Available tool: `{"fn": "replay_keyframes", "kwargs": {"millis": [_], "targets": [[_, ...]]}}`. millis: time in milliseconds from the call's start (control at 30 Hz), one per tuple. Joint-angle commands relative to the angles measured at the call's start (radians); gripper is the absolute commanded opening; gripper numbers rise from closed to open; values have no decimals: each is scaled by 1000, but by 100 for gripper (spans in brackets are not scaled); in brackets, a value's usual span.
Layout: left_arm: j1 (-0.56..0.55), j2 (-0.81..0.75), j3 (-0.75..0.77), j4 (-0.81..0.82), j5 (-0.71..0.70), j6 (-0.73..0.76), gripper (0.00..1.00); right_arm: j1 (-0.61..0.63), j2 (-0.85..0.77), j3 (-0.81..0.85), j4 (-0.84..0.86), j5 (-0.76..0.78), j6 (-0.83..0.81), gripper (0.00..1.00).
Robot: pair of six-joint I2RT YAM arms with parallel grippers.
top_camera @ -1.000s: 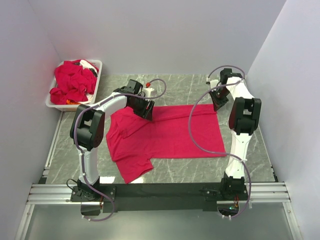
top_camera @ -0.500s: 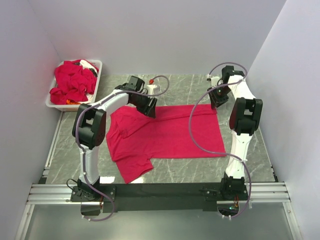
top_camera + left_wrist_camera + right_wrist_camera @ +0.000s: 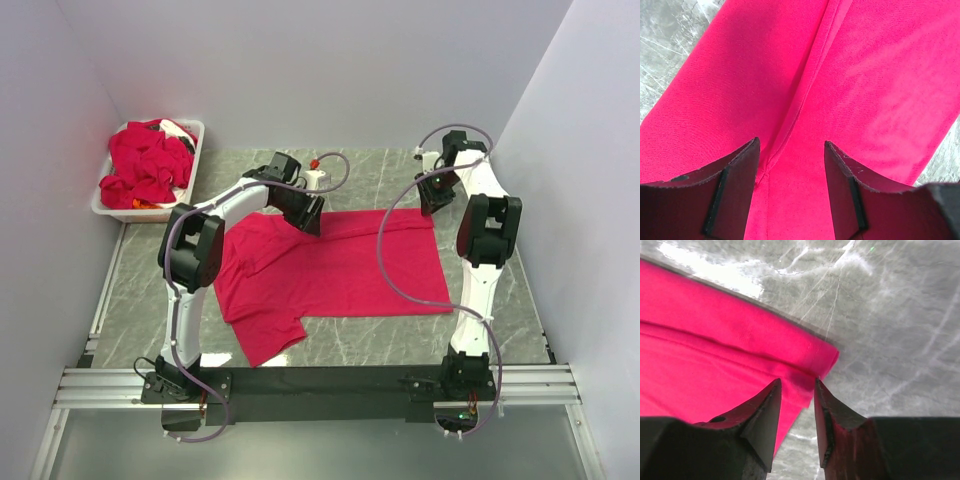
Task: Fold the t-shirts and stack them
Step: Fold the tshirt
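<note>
One red t-shirt (image 3: 330, 275) lies spread on the grey marble table, its far edge folded over in a strip. My left gripper (image 3: 308, 212) hovers over that fold near the collar end. In the left wrist view it (image 3: 791, 142) is open, with only flat fabric (image 3: 865, 75) and the fold line beneath. My right gripper (image 3: 436, 200) is at the shirt's far right corner. In the right wrist view it (image 3: 797, 381) stands open just above the folded corner (image 3: 822, 355), holding nothing. More crumpled red t-shirts (image 3: 145, 165) fill the bin.
The white plastic bin (image 3: 197, 138) sits at the back left, on the table's corner. Walls close in on the left, back and right. Bare marble (image 3: 500, 300) shows to the right of the shirt and along its near side.
My right gripper was shut on the shirt's far right corner and has opened, leaving the corner lying on the table. My left gripper has slid to the right along the folded far edge.
</note>
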Motion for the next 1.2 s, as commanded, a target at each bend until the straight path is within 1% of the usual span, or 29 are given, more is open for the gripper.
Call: {"fn": "replay_keyframes", "kwargs": {"millis": [0, 200, 300, 333, 433, 467, 667, 933, 1067, 1167], "targets": [[-4, 2, 30, 6, 7, 6, 60, -8, 24, 33, -12, -6, 9, 39], [-4, -2, 18, 12, -18, 5, 60, -9, 13, -5, -6, -4, 4, 34], [-4, -1, 15, 9, -24, 5, 60, -8, 4, -10, -8, -6, 1, 26], [-4, -3, 13, 10, -23, 6, 60, -8, 0, -11, -9, -6, 0, 17], [-3, -8, 5, 9, -23, 6, 59, -8, -33, -28, -11, -3, -6, 2], [-4, -9, -1, 9, -19, 8, 59, -9, -54, -34, -8, -3, -11, 0], [-4, -15, -8, 4, 2, 26, 57, -8, -128, -132, -5, 14, -59, 0], [-13, 29, 56, 0, 28, 34, 52, -14, -165, -280, 41, 68, -112, 0], [-24, 57, 94, 4, 25, 26, 49, -18, -172, -307, 61, 95, -129, 0], [-32, 71, 102, 14, 27, 22, 48, -23, -184, -298, 54, 92, -138, 0]]}}
